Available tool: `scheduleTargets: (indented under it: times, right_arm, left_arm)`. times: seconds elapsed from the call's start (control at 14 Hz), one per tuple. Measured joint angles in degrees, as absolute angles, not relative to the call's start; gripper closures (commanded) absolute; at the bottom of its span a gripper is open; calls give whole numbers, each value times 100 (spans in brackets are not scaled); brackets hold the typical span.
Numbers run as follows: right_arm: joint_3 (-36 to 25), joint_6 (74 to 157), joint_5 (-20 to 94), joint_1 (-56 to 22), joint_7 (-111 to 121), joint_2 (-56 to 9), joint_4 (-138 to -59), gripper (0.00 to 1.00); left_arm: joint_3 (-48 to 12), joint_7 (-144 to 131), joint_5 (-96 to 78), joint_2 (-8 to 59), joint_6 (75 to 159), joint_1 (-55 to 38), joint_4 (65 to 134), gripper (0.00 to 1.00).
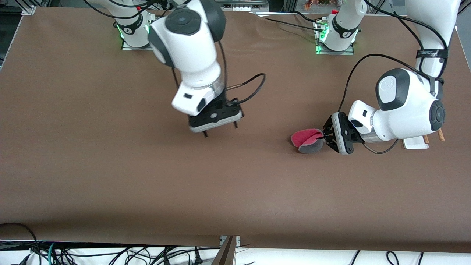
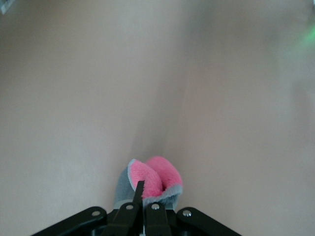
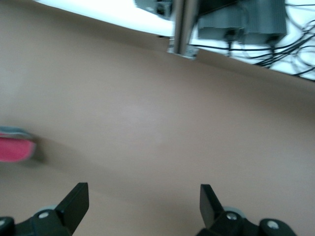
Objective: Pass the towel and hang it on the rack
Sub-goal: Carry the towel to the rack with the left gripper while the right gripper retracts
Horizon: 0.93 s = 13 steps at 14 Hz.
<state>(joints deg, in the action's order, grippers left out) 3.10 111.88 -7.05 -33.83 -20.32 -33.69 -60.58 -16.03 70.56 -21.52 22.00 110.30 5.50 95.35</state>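
A brown surface (image 1: 110, 176) seen from a high camera, with two white robot arms reaching onto it from their bases along the top edge.

Toward the right arm's end, the right hand (image 1: 220, 130) hangs over bare surface near the middle, pointing down. Its two fingers stand wide apart and hold nothing. In the right wrist view, the dark fingertips (image 3: 74, 199) sit far apart with only surface between them, and the towel shows at the edge of that view.

Toward the left arm's end, the towel (image 1: 307, 140) is a small folded cloth, pink-red on top and grey underneath. The left hand (image 1: 323, 138) hangs above the surface, tilted a little, its fingers pinched tight on the towel's edge. In the left wrist view, the fingers (image 2: 139, 194) close together on the cloth, pink folds bunched above a grey rim; whether the towel touches the surface cannot be told.

The rack (image 1: 415, 142) lies past the left arm's wrist, mostly hidden by it: a white base corner and two brown rod ends show
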Motion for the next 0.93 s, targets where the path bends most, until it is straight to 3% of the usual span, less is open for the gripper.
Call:
scheduleTargets:
  times: [0.21, 0.57, 0.79, 0.93]
  right_arm:
    - [304, 10778, -702, -2906, -1651, -3273, -6057, 0]
    - [310, 10386, -701, -1930, -769, -3145, -6062, 0]
    - [315, 10254, -699, -1456, -469, -2790, -6315, 0]
    - [315, 10156, -700, -1195, -413, -2302, -6891, 0]
  left_arm:
    - [-1232, 6510, -1635, 2183, 10068, 555, 9023, 100]
    - [-29, 6310, -1219, 2128, 8383, 594, 8226, 100]
    - [666, 6305, -723, 2125, 7894, 606, 8132, 100]
    - [1017, 6284, -235, 2126, 7738, 613, 8132, 100]
